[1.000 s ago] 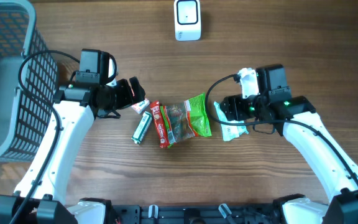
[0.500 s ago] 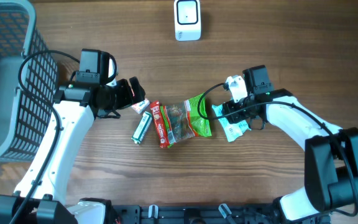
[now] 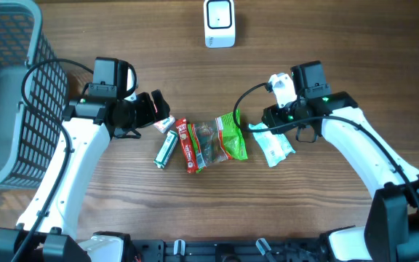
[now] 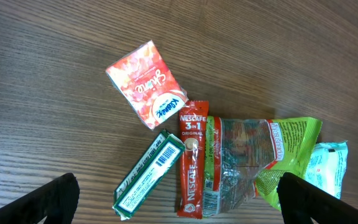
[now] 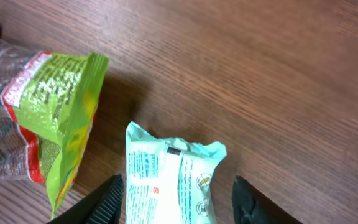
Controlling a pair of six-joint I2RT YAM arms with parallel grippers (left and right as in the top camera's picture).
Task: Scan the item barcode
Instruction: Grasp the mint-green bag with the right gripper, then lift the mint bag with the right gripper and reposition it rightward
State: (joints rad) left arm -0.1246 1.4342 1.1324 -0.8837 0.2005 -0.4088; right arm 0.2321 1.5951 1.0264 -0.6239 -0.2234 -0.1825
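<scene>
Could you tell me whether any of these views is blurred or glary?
Overhead: evenly lit and sharp across the table. Left wrist: print on the green box crisp, fingertips dark and soft. Right wrist: pale packet sharp, a soft shadow beside the green bag.

Our left arm [image 3: 78, 156] reaches in from the near left, and our left tool [image 3: 158, 110] points right, jaws spread fully wide. Our right arm [image 3: 362, 149] angles in from the near right; our right tool [image 5: 176, 199] points down, jaws partly parted.
</scene>
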